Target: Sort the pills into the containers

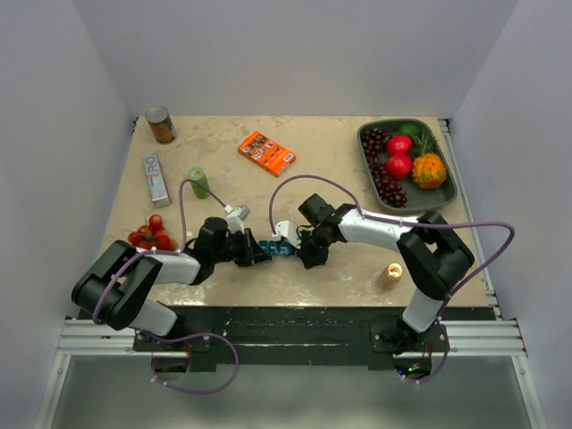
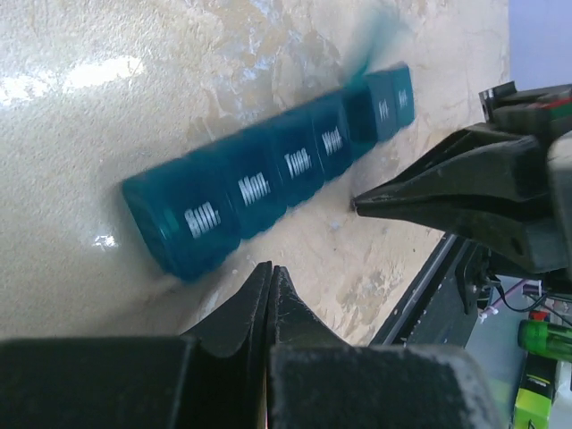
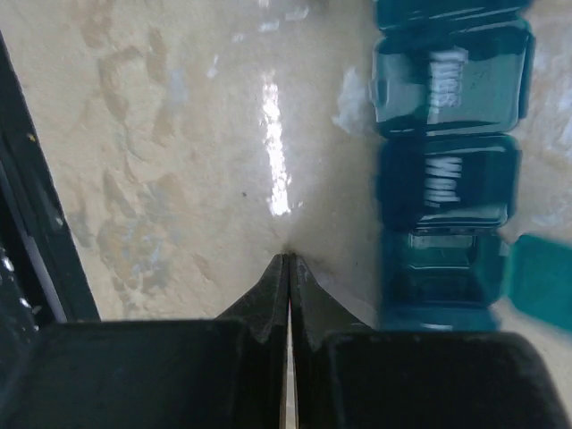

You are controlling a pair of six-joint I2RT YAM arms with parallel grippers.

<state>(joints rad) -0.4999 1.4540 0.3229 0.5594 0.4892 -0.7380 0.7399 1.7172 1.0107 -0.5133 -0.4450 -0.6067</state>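
Left wrist view: the organizer [image 2: 268, 179] lies flat on the bench [image 2: 134, 89], between the two arms. Just beside its Sun end the left gripper [image 2: 271, 268] is clenched on nothing; the right gripper [image 2: 361, 203], clenched and empty too, points at Wed. The lid [image 3: 541, 277] after Wed stands open

So your pill organizer [image 1: 278, 249] lies front-middle on the table [image 1: 323, 165], right between your left hand [image 1: 261, 254] and your right hand [image 1: 302, 257]. The fruit tray [image 1: 451, 192] sits back right, the can [image 1: 161, 125] back left, the box [image 1: 266, 153] back middle. The tomatoes [image 1: 152, 237] are just behind your left arm, and the small bottle [image 1: 391, 275] is front right.
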